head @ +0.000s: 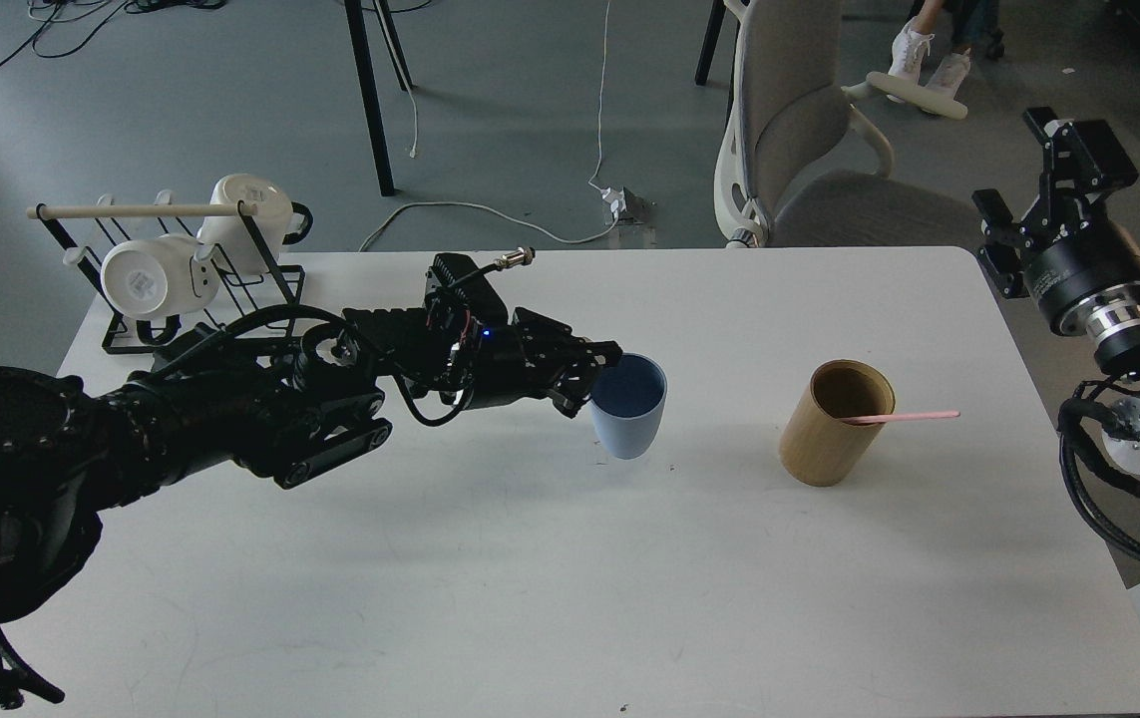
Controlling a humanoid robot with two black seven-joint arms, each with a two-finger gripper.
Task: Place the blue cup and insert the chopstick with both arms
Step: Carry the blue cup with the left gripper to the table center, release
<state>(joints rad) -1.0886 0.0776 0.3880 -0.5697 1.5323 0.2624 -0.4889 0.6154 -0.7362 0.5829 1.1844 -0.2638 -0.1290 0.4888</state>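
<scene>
The blue cup [628,418], a pale matte tumbler with a darker interior, stands upright, mouth up, directly at the left end effector [586,380] fingertips. The chopstick [904,417], thin and pink, lies across the wooden cup [834,422] rim, farther right of that end effector.

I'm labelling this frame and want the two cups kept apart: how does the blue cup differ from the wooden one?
The blue cup is pale blue and tapers toward its base; the wooden cup is tan and cylindrical. The blue cup looks slightly smaller. The blue cup holds nothing visible, while the wooden cup has the pink chopstick sticking out over its rim. The left pincer is at the blue cup's rim; nothing touches the wooden cup. Both are handleless, stand upright, mouths up, on the white table.
</scene>
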